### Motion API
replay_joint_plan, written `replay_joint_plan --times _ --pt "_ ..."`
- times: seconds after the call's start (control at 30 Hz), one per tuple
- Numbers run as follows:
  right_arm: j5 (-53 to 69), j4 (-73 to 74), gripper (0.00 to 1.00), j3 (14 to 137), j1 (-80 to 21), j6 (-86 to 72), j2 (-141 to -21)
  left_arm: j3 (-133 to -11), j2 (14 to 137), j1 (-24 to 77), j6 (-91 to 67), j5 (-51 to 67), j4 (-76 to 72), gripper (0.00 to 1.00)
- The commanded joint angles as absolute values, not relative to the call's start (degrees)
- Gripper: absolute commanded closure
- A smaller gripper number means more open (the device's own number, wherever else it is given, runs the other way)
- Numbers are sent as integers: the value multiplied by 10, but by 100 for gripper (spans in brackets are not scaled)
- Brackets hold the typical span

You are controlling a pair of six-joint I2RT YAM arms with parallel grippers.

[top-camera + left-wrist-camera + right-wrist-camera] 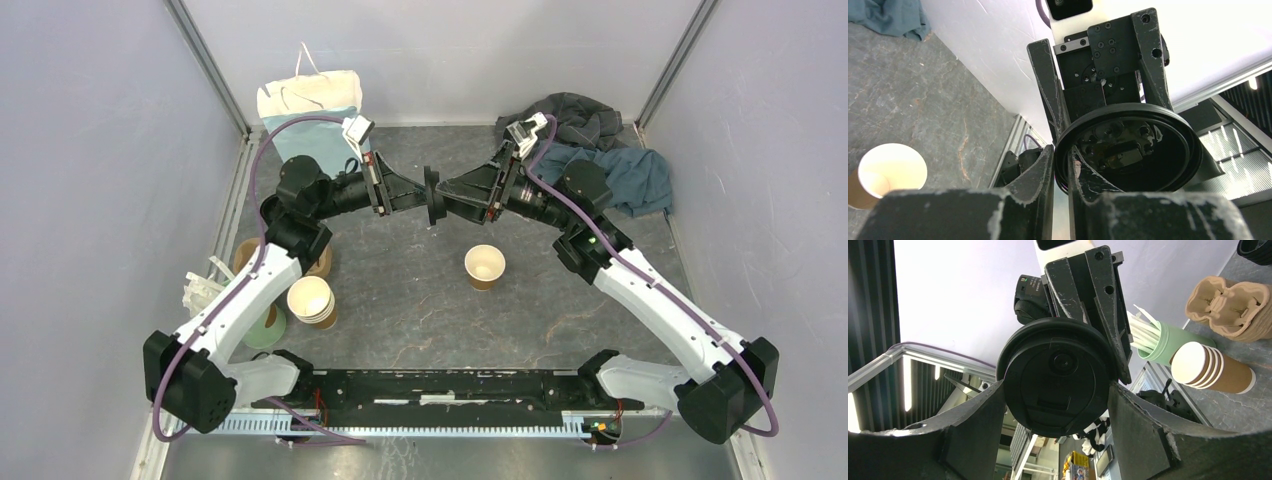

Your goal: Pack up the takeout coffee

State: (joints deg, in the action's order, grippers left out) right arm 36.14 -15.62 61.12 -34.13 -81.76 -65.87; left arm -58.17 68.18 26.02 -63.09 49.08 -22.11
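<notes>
A round black lid (pixel 432 180) is held on edge in mid-air between both arms. My left gripper (pixel 420 195) is shut on its rim, seen close in the left wrist view (pixel 1062 165) with the lid (pixel 1148 150) beyond. My right gripper (pixel 447 197) spans the lid across its width; in the right wrist view its fingertips (pixel 998 390) touch both edges of the lid (pixel 1058 355). A single lidless brown cup (pixel 485 267) stands upright on the table below them, also in the left wrist view (pixel 890 170). No lidded cup shows.
A stack of lidless brown cups (pixel 312 300), a pale green cup of white sticks (pixel 265 325) and brown pulp carriers (pixel 245 255) stand at the left. A paper bag (pixel 310 105) stands at the back left, and crumpled cloth (pixel 600 150) lies at the back right.
</notes>
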Motion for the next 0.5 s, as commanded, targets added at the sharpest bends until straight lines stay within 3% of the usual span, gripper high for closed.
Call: replay_joint_plan --times 0.0,0.27,0.47 --pt "368 -211 27 599 -342 -833 -648 -601 665 261 -568 468 -159 77" --pt "363 -207 28 571 -317 -833 -624 -581 625 253 -543 444 -101 50" --pt "378 -147 28 554 -273 -776 -602 -554 570 210 -518 411 -6 16"
